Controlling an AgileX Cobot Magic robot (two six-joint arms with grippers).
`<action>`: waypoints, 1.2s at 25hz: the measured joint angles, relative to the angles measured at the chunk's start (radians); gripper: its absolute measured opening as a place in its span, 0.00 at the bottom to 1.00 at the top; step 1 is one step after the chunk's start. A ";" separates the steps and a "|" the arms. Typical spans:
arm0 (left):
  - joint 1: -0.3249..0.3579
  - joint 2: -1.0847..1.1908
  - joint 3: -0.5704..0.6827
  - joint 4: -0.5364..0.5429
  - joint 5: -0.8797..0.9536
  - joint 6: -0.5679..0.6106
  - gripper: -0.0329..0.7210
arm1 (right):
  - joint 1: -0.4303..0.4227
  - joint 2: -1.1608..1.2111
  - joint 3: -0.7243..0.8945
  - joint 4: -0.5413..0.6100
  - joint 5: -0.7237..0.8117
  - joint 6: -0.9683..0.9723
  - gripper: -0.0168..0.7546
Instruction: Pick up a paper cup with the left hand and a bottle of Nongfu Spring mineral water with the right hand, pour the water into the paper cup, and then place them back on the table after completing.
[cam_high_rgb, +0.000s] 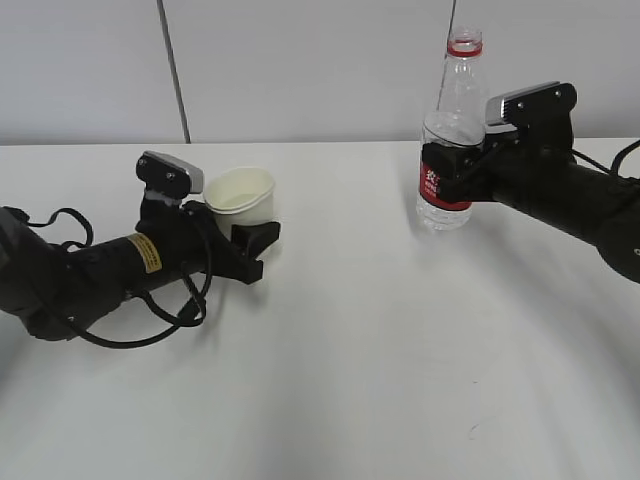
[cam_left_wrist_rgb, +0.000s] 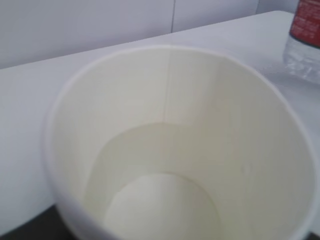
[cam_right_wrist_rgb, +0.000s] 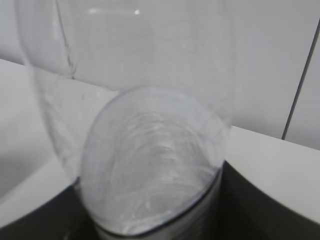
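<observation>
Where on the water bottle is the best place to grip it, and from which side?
Grip the bottle around its straight middle, near the red label, coming level from its right. It stands upright and narrows toward the neck, and the right gripper already sits there.

cream paper cup (cam_high_rgb: 241, 194), clear bottle (cam_high_rgb: 452, 130) with red label.

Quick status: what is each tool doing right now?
Left tool: closed on the paper cup, which it is moving.
Right tool: closed on the uncapped water bottle.
</observation>
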 joint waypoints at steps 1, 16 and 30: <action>0.011 0.000 0.000 -0.002 0.011 0.007 0.57 | 0.000 0.000 0.000 0.000 0.000 0.000 0.51; 0.094 0.000 0.000 -0.167 0.036 0.130 0.57 | 0.000 0.000 0.000 -0.001 -0.035 0.000 0.51; 0.096 0.077 -0.005 -0.202 -0.037 0.148 0.57 | 0.000 0.000 0.000 -0.001 -0.037 0.000 0.51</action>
